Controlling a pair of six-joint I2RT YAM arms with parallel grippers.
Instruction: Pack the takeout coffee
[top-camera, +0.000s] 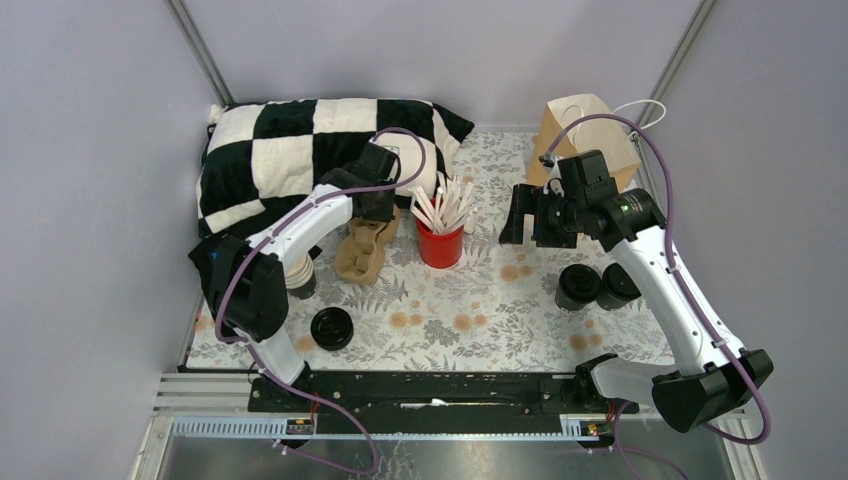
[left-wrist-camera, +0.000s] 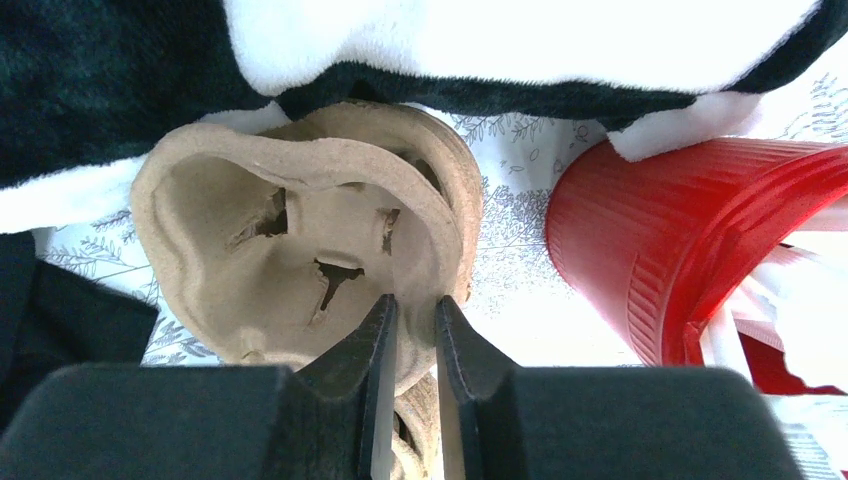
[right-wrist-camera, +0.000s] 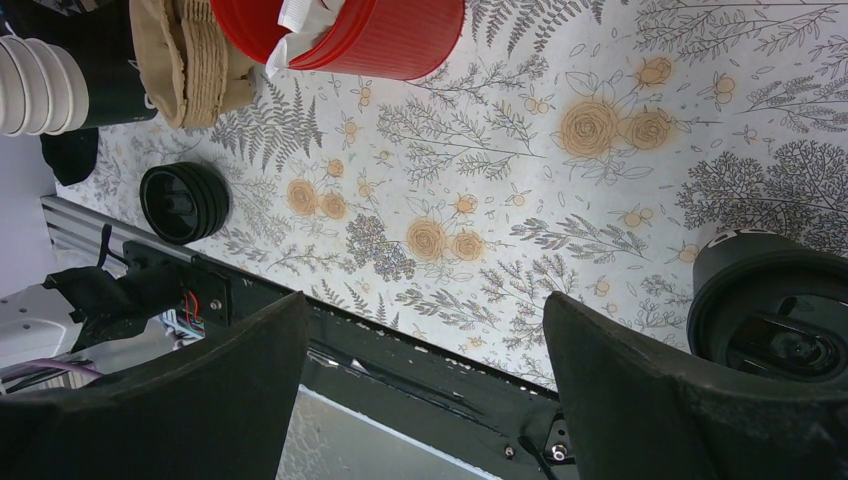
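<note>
Two dark takeout cups with black lids stand side by side at the right of the table. One of them shows at the right edge of the right wrist view. My right gripper is open and empty, hovering above the table left of and beyond the cups. A brown pulp cup carrier lies left of centre. My left gripper is shut on the carrier's rim wall.
A red cup of stirrers stands just right of the carrier. A stack of lidless cups and a stack of black lids sit front left. A checkered blanket lies back left, a paper bag back right.
</note>
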